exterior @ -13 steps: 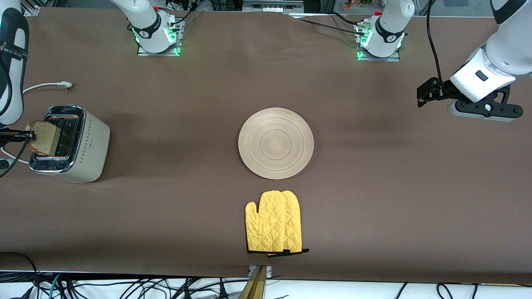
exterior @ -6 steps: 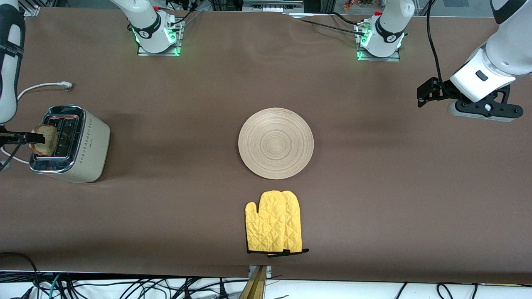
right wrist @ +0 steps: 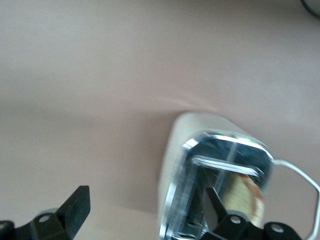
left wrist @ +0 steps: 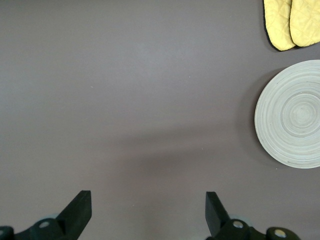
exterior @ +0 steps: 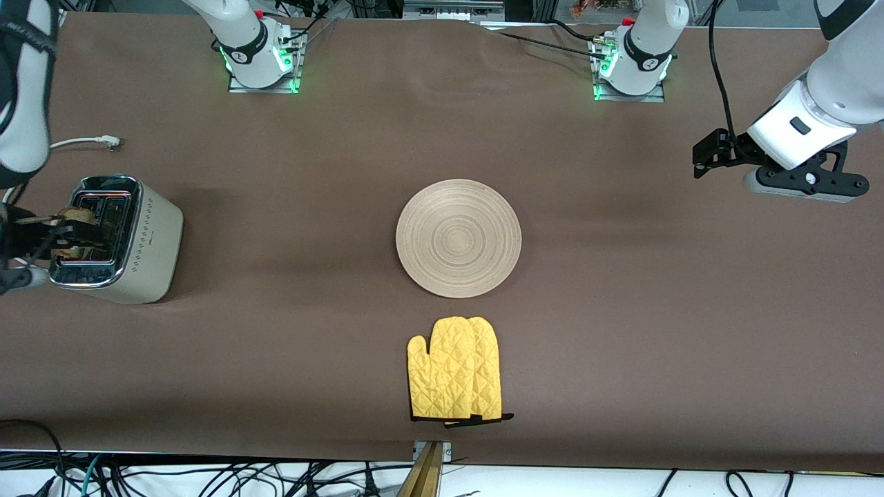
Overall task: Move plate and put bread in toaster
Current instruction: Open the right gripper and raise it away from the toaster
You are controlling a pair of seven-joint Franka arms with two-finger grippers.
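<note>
Right fingers (right wrist: 75, 205) are at the toaster (exterior: 141, 241), which sits at the right arm's end of the worktop (exterior: 290, 359). They stand wide apart with nothing between them. The bread (exterior: 77, 215) stands on edge in a slot, a good part of its pale face showing above the chrome. I judge it is let go and sitting low enough to stay put, which is why these fingers can be spread so close beside it. Left fingers (left wrist: 80, 205) are also apart and empty, hanging over bare worktop at the left arm's end; that arm waits, well clear of everything. The plate (exterior: 458, 238) lies flat mid-worktop, with the yellow mitt (exterior: 456, 369) nearer the front camera, close to it but not touching. Going by this layout, the bread step looks nearly finished; I cannot judge from here whether the plate is where it should end up. The front view gives the whole layout, including the toaster's white cord (exterior: 76, 143), but not the spread of either pair of fingers. The right wrist view shows that spread and looks down into the slot onto the bread (right wrist: 244, 195). The left wrist view shows plate (left wrist: 295, 115) and mitt (left wrist: 290, 22) off to one side of my gap.
</note>
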